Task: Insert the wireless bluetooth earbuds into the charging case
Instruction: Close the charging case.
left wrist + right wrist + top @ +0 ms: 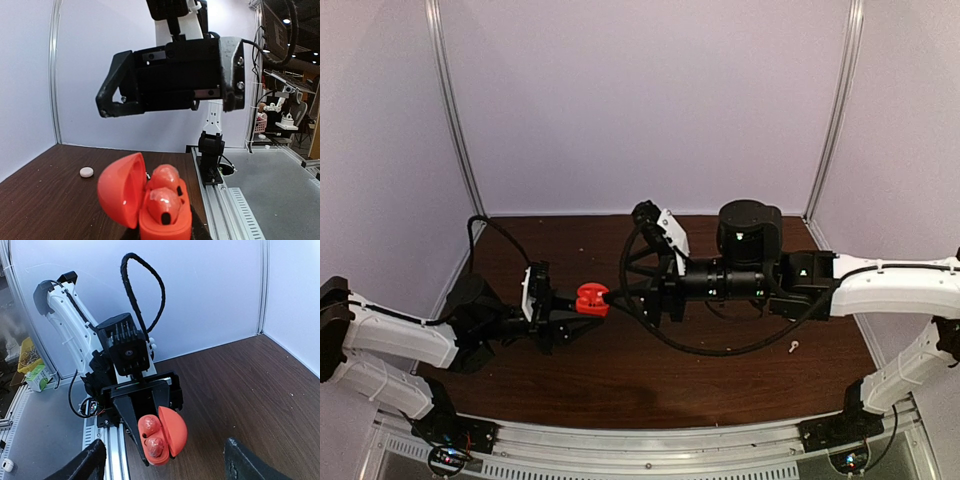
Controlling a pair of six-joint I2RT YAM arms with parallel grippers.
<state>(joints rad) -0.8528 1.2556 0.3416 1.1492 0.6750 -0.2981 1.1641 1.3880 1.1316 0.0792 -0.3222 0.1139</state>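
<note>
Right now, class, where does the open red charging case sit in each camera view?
Top external: charging case just left of centre.
Left wrist: charging case bottom centre, lid open.
Right wrist: charging case lower centre.
Shared landmark: the brown tabletop.

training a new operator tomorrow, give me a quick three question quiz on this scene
1. True or false: the red case is closed.
2. What holds the case? A: the left gripper. B: the right gripper. C: neither.
3. How many earbuds sit in the case, and what colour are they?

Key
1. False: its lid stands open.
2. A: the left gripper is clamped on the case, while the right gripper's fingers stand wide apart and hold nothing.
3. Two, both red.
</note>
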